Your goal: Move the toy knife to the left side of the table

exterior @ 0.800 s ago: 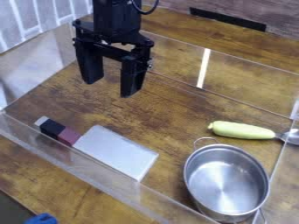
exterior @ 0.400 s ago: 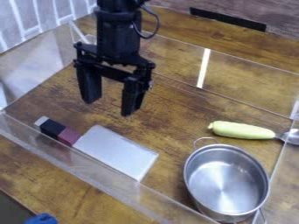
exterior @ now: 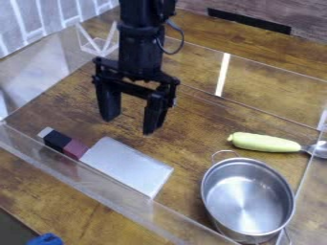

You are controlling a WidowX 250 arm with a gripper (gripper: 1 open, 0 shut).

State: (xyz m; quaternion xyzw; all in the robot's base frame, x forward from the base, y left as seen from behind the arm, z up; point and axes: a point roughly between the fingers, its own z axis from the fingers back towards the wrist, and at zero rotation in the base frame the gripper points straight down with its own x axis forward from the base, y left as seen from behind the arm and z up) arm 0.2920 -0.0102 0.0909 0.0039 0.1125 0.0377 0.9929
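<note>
The toy knife point(exterior: 267, 143) lies at the right of the table point(exterior: 205, 124). Its yellow-green handle points left, and its silver head point(exterior: 316, 148) rests against the right acrylic wall. My gripper point(exterior: 133, 116) hangs left of centre, pointing down, open, with nothing between its two black fingers point(exterior: 155, 109). It is well to the left of the knife and apart from it.
A flat grey cleaver point(exterior: 111, 160) with a black-and-maroon handle lies at the front left. A steel pot point(exterior: 248, 199) stands at the front right, just below the knife. Low clear acrylic walls point(exterior: 76, 177) edge the table.
The arm has moved toward the front and right, and lower over the table. The jaws stay open. Knife, cleaver and pot have not moved.
</note>
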